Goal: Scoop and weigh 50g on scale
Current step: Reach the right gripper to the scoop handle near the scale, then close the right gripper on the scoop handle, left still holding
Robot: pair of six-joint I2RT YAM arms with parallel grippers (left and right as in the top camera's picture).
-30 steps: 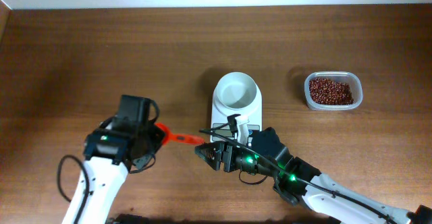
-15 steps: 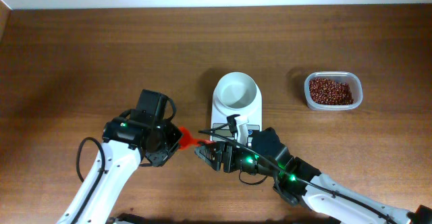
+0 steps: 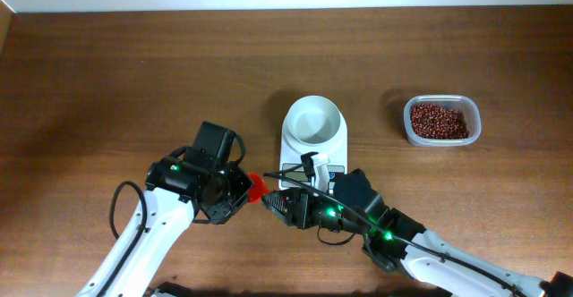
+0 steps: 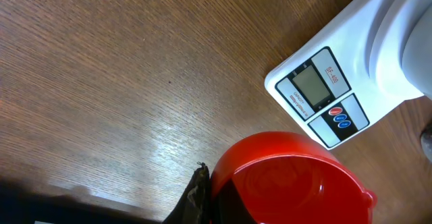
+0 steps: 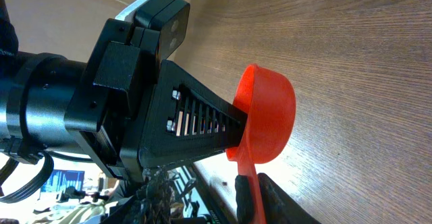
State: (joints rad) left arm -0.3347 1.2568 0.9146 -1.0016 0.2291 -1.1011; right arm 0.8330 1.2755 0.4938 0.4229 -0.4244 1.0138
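The left end effector (image 3: 240, 190) hangs low over the brown counter (image 3: 134, 82), just in front of the scale (image 3: 291, 147), and is clamped tight on a red scoop (image 3: 256, 187) at the cup end. From the right wrist camera, one of its slatted black fingers (image 5: 202, 119) presses against the side of the scoop's round cup, and the scoop's handle runs down from there towards the lens.

The right end effector (image 3: 276, 200) faces the left one from the other side, the two almost tip to tip. Its jaws stand partly apart with the scoop's handle between them. The handle lies right against one dark finger (image 5: 275, 200) (the other finger is a blur at the lower left edge, clear of the handle), so no firm grip shows there.

The scale sits near the middle of the counter. Its white bowl (image 3: 313, 120) is on the far half, and its display and buttons are at the near end, just beside the scoop in the left wrist view.

The beans (image 3: 439, 120) lie heaped in a clear plastic tub (image 3: 475, 132) to the right of the scale, well apart from both arms.
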